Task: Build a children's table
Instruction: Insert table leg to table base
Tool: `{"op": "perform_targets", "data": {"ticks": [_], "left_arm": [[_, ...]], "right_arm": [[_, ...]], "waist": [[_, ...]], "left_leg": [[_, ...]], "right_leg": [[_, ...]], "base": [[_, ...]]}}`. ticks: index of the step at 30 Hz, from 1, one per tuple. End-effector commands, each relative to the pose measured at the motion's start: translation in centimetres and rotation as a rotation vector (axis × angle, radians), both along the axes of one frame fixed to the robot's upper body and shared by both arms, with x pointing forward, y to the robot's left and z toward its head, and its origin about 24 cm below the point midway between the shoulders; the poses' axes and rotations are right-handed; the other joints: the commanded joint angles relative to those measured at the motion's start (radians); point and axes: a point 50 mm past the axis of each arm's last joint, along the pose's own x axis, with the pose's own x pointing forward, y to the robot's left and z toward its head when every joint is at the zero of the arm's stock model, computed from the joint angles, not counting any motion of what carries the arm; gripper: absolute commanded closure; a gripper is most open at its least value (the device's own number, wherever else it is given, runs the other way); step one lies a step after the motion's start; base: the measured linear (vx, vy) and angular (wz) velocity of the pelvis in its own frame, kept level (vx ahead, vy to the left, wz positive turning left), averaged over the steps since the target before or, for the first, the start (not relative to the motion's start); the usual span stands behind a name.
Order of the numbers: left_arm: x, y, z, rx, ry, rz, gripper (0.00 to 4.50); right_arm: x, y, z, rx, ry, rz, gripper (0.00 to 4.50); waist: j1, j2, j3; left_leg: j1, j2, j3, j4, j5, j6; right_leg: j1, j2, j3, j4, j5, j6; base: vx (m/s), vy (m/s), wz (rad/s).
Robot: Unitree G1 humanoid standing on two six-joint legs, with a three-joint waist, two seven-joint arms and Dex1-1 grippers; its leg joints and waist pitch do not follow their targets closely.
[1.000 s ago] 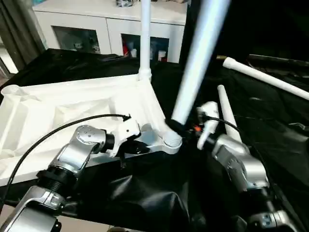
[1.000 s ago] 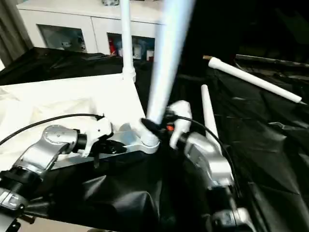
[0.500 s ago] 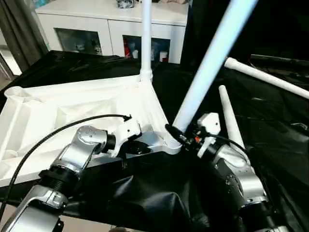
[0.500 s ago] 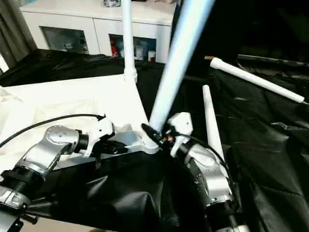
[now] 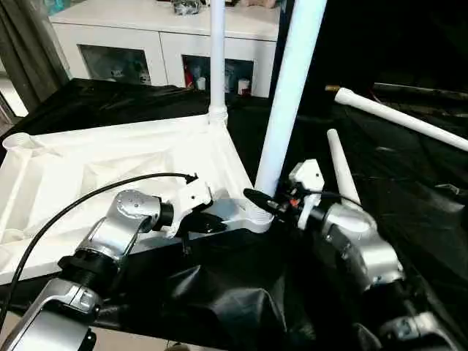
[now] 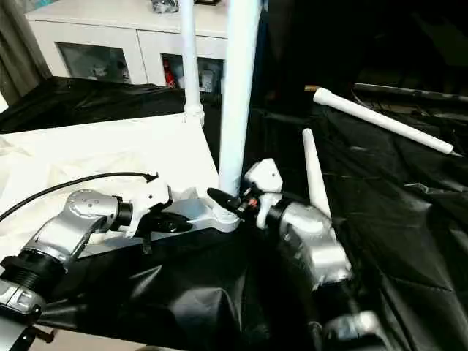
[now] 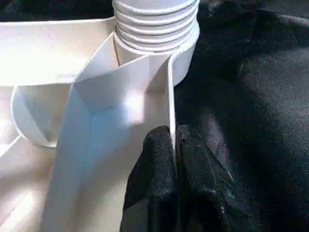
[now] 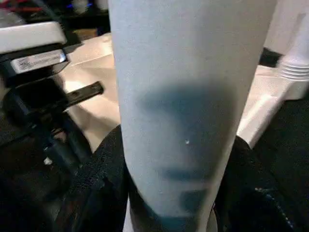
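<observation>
The white tabletop (image 5: pixel 110 161) lies underside up on black cloth. One white leg (image 5: pixel 217 58) stands upright in its far corner socket. A second leg (image 5: pixel 287 102) stands almost upright in the near corner socket (image 5: pixel 257 217). My right gripper (image 5: pixel 268 206) is shut on this leg low down, and its black fingers (image 8: pixel 99 179) hug both sides of the tube (image 8: pixel 183 96). My left gripper (image 7: pixel 172 140) is shut on the tabletop's thin rim wall (image 7: pixel 170 92) just beside that socket. Two loose legs (image 5: pixel 341 167) (image 5: pixel 409 119) lie on the cloth to the right.
A white glass-door cabinet (image 5: pixel 139 44) stands behind the work. Crumpled black cloth (image 5: pixel 219 300) covers the surface and hangs over its near edge. A black cable (image 5: pixel 80 205) runs along my left forearm.
The leg held by my right gripper has swung from leaning to the right to nearly upright in the near socket, and my right forearm has turned with it. My left gripper keeps its hold.
</observation>
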Motion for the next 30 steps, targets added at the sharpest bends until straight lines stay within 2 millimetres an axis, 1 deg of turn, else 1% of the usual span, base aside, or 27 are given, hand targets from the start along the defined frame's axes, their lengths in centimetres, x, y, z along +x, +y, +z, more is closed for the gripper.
{"op": "perform_targets", "data": {"ticks": [1,2,3,5,7,8,9,10,12,16,18,19,21,25,27,28,30], "left_arm": [[0.3,-0.5,1.0,-0.001,-0.039,-0.054,4.5],[0.3,-0.5,1.1,-0.001,-0.042,-0.067,4.5],[0.3,-0.5,1.1,-0.001,-0.045,-0.076,4.5],[0.2,-0.5,1.2,-0.003,-0.048,-0.091,4.5],[0.1,-0.6,1.3,0.0,-0.042,-0.112,4.5],[0.0,-0.7,1.3,0.003,-0.038,-0.133,4.5],[0.0,-0.7,1.4,0.003,-0.039,-0.137,4.5],[0.0,-0.8,1.4,0.001,-0.041,-0.138,4.5],[0.0,-0.9,1.6,-0.001,-0.045,-0.139,4.5],[0.3,-1.0,2.0,-0.032,-0.057,-0.112,4.5],[0.3,-1.1,2.1,-0.038,-0.055,-0.111,4.5],[0.3,-1.1,2.1,-0.039,-0.055,-0.112,4.5],[0.4,-1.1,2.3,-0.045,-0.056,-0.111,4.5],[0.4,-1.2,2.4,-0.052,-0.055,-0.106,4.5],[0.4,-1.2,2.4,-0.054,-0.057,-0.098,4.5],[0.6,-1.2,2.4,-0.057,-0.058,-0.078,4.5],[0.8,-1.2,2.4,-0.049,-0.064,-0.045,4.5]], "right_arm": [[-1.8,-1.0,-4.1,-0.088,0.204,0.041,2.63],[-1.9,-1.2,-4.3,-0.105,0.212,0.07,2.63],[-2.0,-1.3,-4.4,-0.115,0.217,0.088,2.63],[-2.2,-1.5,-4.6,-0.143,0.223,0.124,2.63],[-2.3,-1.7,-4.9,-0.192,0.217,0.162,2.63],[-2.4,-1.9,-5.0,-0.217,0.211,0.184,2.63],[-2.4,-1.9,-5.0,-0.22,0.21,0.187,2.63],[-2.3,-1.9,-5.0,-0.218,0.211,0.188,2.63],[-2.2,-2.0,-4.9,-0.213,0.212,0.188,2.63],[-1.7,-2.0,-4.8,-0.194,0.208,0.171,2.63],[-1.5,-1.9,-4.7,-0.18,0.208,0.166,2.63],[-1.5,-1.9,-4.7,-0.174,0.208,0.165,2.63],[-1.4,-1.9,-4.6,-0.174,0.208,0.165,2.63],[-1.2,-1.9,-4.7,-0.177,0.207,0.155,2.63],[-0.9,-2.0,-4.7,-0.166,0.195,0.109,2.63],[-0.4,-2.0,-4.7,-0.151,0.187,0.044,2.63],[0.0,-2.0,-4.7,-0.149,0.177,-0.016,2.63]], "waist": [[-0.001,0.007,-0.051],[0.0,0.001,-0.054],[0.001,0.002,-0.055],[0.002,0.002,-0.057],[0.002,0.002,-0.058],[0.004,0.0,-0.056],[0.004,0.001,-0.056],[0.003,-0.005,-0.055],[0.002,-0.003,-0.054],[0.002,-0.005,-0.054],[0.001,-0.008,-0.053],[0.001,-0.007,-0.053],[0.001,-0.008,-0.053],[-0.001,-0.008,-0.053],[-0.002,-0.009,-0.054],[-0.003,-0.011,-0.051],[-0.007,-0.01,-0.047]], "left_leg": [[0.011,0.06,-0.019,-0.087,-0.265,0.009],[0.007,0.059,-0.018,-0.086,-0.236,0.017],[0.004,0.059,-0.018,-0.086,-0.209,0.024],[0.005,0.059,-0.017,-0.085,-0.193,0.033],[0.006,0.06,-0.017,-0.085,-0.189,0.036],[0.006,0.06,-0.017,-0.085,-0.192,0.038],[0.006,0.06,-0.017,-0.086,-0.196,0.037],[0.005,0.061,-0.017,-0.087,-0.198,0.036],[0.008,0.062,-0.018,-0.09,-0.222,0.03],[0.01,0.062,-0.018,-0.092,-0.236,0.022],[0.01,0.062,-0.019,-0.092,-0.243,0.021],[0.01,0.062,-0.018,-0.092,-0.245,0.021],[0.01,0.062,-0.019,-0.093,-0.244,0.02],[0.011,0.063,-0.02,-0.095,-0.259,0.015],[0.012,0.063,-0.02,-0.095,-0.263,0.015],[0.011,0.063,-0.021,-0.097,-0.27,0.012],[0.014,0.063,-0.023,-0.1,-0.303,0.0]], "right_leg": [[0.027,-0.09,0.055,-0.093,-0.264,-0.211],[0.034,-0.09,0.054,-0.087,-0.22,-0.222],[0.037,-0.089,0.052,-0.083,-0.179,-0.228],[0.039,-0.088,0.049,-0.081,-0.144,-0.237],[0.04,-0.089,0.047,-0.08,-0.135,-0.247],[0.041,-0.09,0.047,-0.081,-0.143,-0.246],[0.041,-0.091,0.047,-0.081,-0.15,-0.246],[0.043,-0.091,0.047,-0.082,-0.162,-0.242],[0.04,-0.092,0.048,-0.086,-0.202,-0.238],[0.039,-0.091,0.048,-0.087,-0.212,-0.236],[0.039,-0.092,0.048,-0.088,-0.227,-0.237],[0.038,-0.093,0.049,-0.089,-0.232,-0.235],[0.038,-0.092,0.049,-0.09,-0.237,-0.23],[0.037,-0.091,0.048,-0.091,-0.24,-0.231],[0.036,-0.093,0.049,-0.091,-0.244,-0.231],[0.035,-0.093,0.049,-0.092,-0.261,-0.229],[0.03,-0.094,0.049,-0.098,-0.328,-0.215]], "base": [[0.0,0.0,0.0],[0.0,0.0,0.0],[0.0,0.0,0.0],[0.0,0.0,0.0],[0.0,0.0,0.0],[0.0,0.0,0.0],[0.0,0.0,0.0],[0.0,0.0,0.0],[0.0,0.0,0.0],[0.0,0.0,0.0],[0.0,0.0,0.0],[0.0,0.0,0.0],[0.0,0.0,0.0],[0.0,0.0,0.0],[0.0,0.0,0.0],[0.0,0.0,0.0],[0.0,0.0,0.0]]}}
